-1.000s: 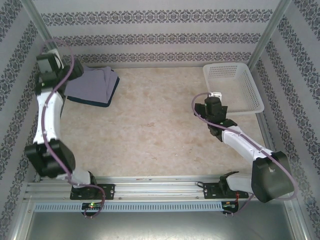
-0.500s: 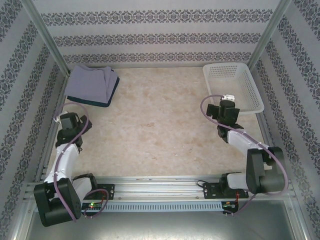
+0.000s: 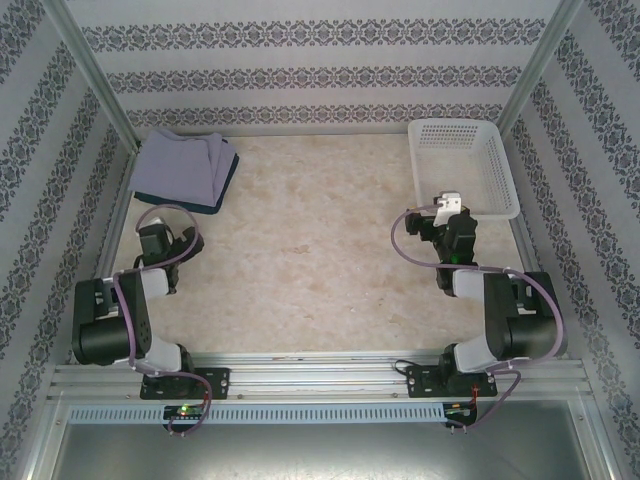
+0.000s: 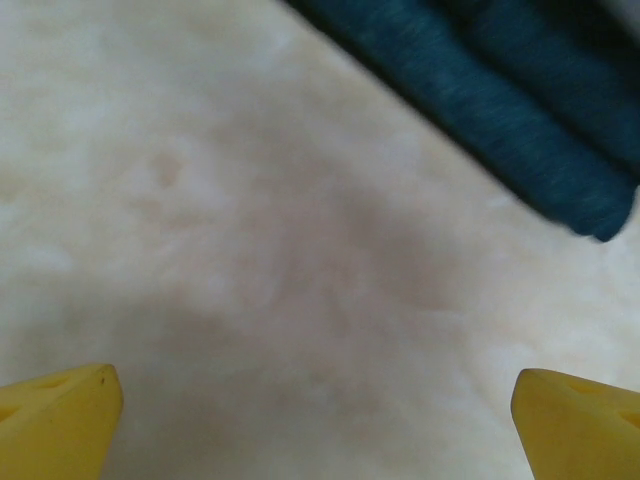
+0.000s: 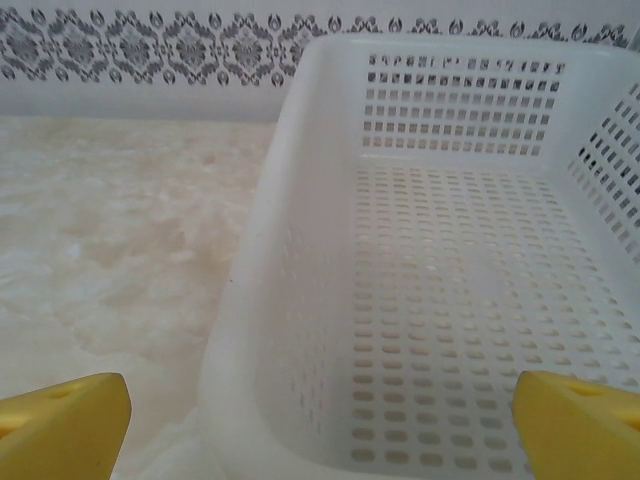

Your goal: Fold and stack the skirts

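Note:
The skirts lie folded in one stack at the table's far left corner, a light lavender-grey skirt (image 3: 178, 163) on top and a dark blue one (image 3: 222, 190) showing along the right and front edges beneath. In the left wrist view the dark blue cloth (image 4: 500, 100) crosses the upper right. My left gripper (image 3: 153, 238) sits near the table's left edge, in front of the stack and apart from it; its yellow fingertips (image 4: 60, 420) stand wide open over bare tabletop. My right gripper (image 3: 452, 212) is open just in front of the basket, holding nothing.
A white plastic lattice basket (image 3: 415, 165) stands at the far right corner, nothing inside; its near wall (image 5: 250, 260) is close ahead of the right gripper (image 5: 320, 425). Patterned walls enclose the table on three sides. Both arms are folded back near their bases.
The left arm has drawn back from the skirt stack and folded down near its base. The right arm has also pulled in, its gripper shifting right to face the basket.

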{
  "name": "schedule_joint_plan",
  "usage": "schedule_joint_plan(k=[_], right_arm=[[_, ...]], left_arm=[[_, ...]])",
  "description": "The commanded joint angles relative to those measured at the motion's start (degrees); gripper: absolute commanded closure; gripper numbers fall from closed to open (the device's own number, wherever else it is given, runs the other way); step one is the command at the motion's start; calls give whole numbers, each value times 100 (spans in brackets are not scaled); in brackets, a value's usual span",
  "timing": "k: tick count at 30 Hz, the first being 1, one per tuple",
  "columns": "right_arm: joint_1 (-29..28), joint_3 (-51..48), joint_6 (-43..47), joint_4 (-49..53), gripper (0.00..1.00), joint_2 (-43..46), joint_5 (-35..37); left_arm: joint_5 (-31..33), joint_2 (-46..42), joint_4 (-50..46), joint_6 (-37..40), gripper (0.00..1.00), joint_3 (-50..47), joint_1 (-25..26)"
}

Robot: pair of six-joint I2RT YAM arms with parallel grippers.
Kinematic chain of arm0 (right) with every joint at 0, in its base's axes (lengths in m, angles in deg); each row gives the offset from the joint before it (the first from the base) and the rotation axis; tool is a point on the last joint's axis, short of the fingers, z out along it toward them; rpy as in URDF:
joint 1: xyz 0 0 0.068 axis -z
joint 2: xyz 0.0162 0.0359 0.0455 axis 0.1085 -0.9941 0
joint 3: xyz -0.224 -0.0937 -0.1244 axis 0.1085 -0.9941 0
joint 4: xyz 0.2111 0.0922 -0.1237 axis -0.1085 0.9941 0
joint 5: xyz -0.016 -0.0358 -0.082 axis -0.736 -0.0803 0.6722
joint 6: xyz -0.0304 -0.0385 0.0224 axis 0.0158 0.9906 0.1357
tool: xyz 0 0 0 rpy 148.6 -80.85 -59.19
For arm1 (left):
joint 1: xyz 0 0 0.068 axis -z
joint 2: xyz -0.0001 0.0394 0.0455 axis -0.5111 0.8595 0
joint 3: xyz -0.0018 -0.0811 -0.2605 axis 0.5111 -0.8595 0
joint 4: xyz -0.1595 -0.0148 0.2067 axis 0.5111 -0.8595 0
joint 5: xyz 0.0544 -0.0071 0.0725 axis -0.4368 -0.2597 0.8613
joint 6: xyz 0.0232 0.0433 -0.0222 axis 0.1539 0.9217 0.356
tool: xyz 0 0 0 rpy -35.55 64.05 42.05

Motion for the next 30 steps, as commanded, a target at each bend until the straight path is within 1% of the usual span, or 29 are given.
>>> schedule_joint_plan(k=[1, 2, 3, 4, 5, 7, 8, 10, 11, 12, 13, 14, 15, 16, 17, 18, 19, 20, 21, 23, 25, 30], right_arm=[[45, -137, -250, -20, 2, -160, -43], [43, -171, -252, -178, 2, -207, -38], [36, -154, -235, -56, 2, -163, -33], [38, -137, -234, 51, 2, -121, -29], [35, -161, -238, -77, 2, -161, -36], [36, -139, -238, 7, 2, -139, -29], [34, -151, -237, -35, 2, -147, -29], [35, -147, -226, -21, 2, -151, -20], [34, -147, -234, -32, 2, -147, -21], [34, -147, -234, -26, 2, -147, -20], [36, -147, -233, -26, 2, -147, -20], [34, -147, -232, -26, 2, -148, -20], [32, -147, -229, -26, 2, -148, -20], [25, -147, -228, -19, 2, -153, -13], [25, -148, -226, -25, 2, -152, -20], [25, -147, -234, -26, 2, -148, -19], [25, -147, -230, -26, 2, -148, -19], [26, -147, -228, -26, 2, -148, -11], [25, -140, -226, -10, 2, -152, -11], [19, -114, -233, 17, 2, -161, -2], [25, -103, -233, 27, 2, -175, -10], [21, -138, -226, -12, 2, -147, -9]], left_arm=[[-394, 12, 1039, 657, 0, 98, 190], [-318, -25, 1329, 861, 0, -29, 290], [-162, 34, 1786, 1015, 0, -195, 442], [-208, 17, 1870, 1134, 0, -212, 520], [-68, -35, 1770, 1214, 0, -212, 619], [111, 7, 2036, 1410, 0, -307, 828], [222, 4, 1977, 1515, 0, -284, 938], [431, 225, 2098, 1820, 0, -267, 1245], [592, 531, 2454, 1950, 0, -337, 1374], [862, 750, 3350, 2080, 0, -571, 1511], [1226, 512, 3042, 1842, 0, -626, 1510], [1368, 466, 2963, 1705, 0, -661, 1481], [1421, 639, 3318, 1780, 0, -664, 1487], [1472, 667, 3261, 1847, 0, -578, 1527], [1486, 537, 2836, 1796, 0, -495, 1548], [1490, 540, 2790, 1781, 0, -501, 1549], [1504, 649, 3133, 1844, 0, -557, 1549], [1497, 650, 3173, 1847, 0, -559, 1549], [1490, 575, 2926, 1796, 0, -516, 1549], [1494, 659, 3155, 1841, 0, -559, 1549], [1497, 594, 2959, 1799, 0, -523, 1549], [1495, 631, 3108, 1833, 0, -547, 1549]])
